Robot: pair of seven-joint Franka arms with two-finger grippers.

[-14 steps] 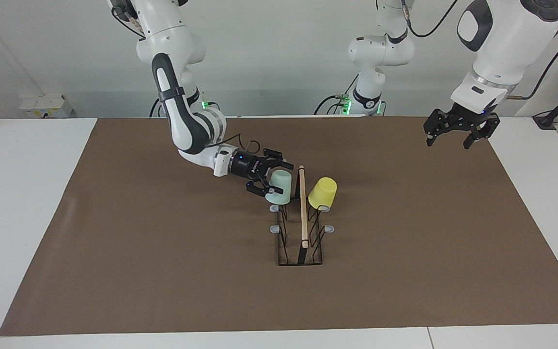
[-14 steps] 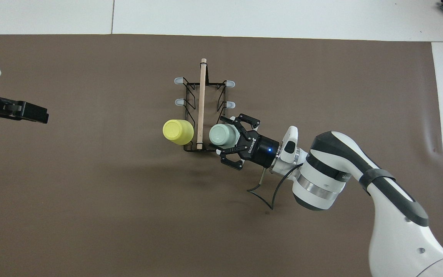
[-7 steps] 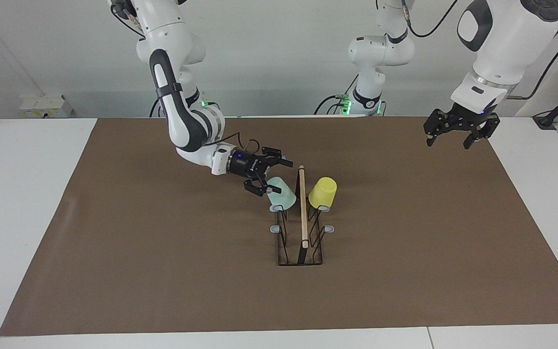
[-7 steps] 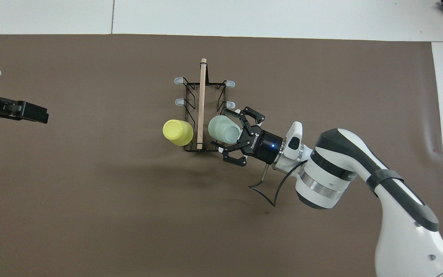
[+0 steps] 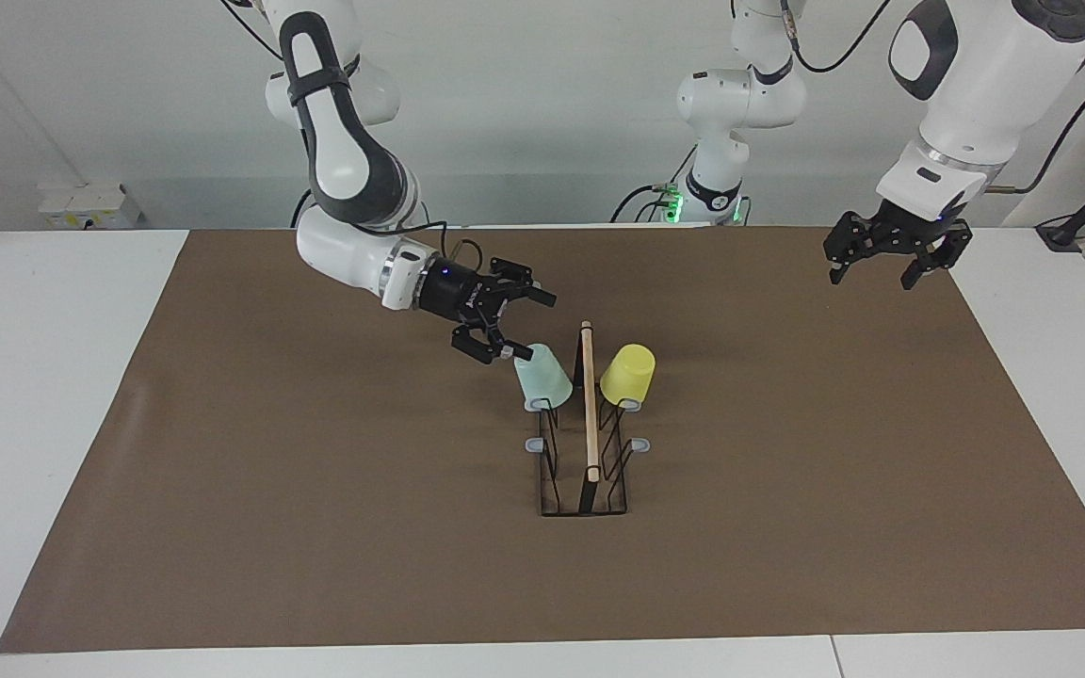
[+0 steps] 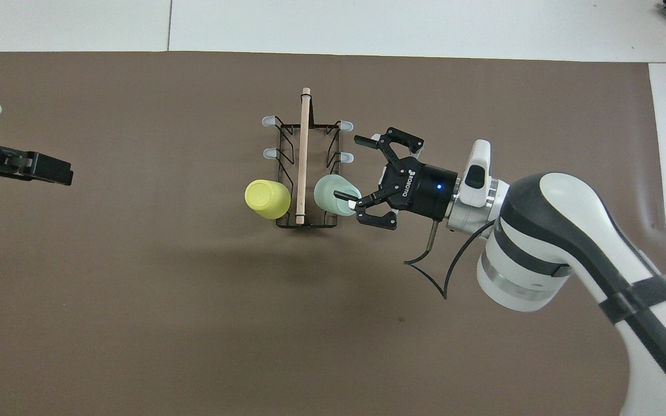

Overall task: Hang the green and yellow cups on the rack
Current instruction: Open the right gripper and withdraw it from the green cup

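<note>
Brown paper mat (image 5: 316, 490) covers most of the white table (image 5: 43, 395).

Right arm, white Franka with black two-finger gripper: right gripper (image 5: 531, 326) (image 6: 351, 171) sits beside the rack on the right arm's end, jaws spread wide, holding nothing. Facing view shows one fingertip close to the green cup's upturned base; contact can't be confirmed. Overhead view shows that same finger overlapping the cup's outline, the other finger out over the mat by a free peg.

Left arm waits: left gripper (image 5: 886, 266) hangs over the mat's edge at the left arm's end, jaws apart, empty. Overhead view shows only a black piece of it (image 6: 37, 167) at the frame edge, so its state reads from the facing view only.

Narrow black wire rack with a long light wooden top bar and grey-tipped side pegs (image 5: 590, 414) (image 6: 304, 156) stands mid-mat, lengthwise away from the robots.

Pale mint green tapered plastic cup (image 5: 542, 375) (image 6: 333, 195): hung upside down on the peg pair nearest the robots, right arm's side, tilted outward.

Bright yellow tapered plastic cup (image 5: 627, 374) (image 6: 267, 198): same row, left arm's side of the bar, upside down, tilted outward. The tilt and the pegs underneath show in the facing view; overhead gives mostly the cup bases.

Four remaining pegs are bare.
</note>
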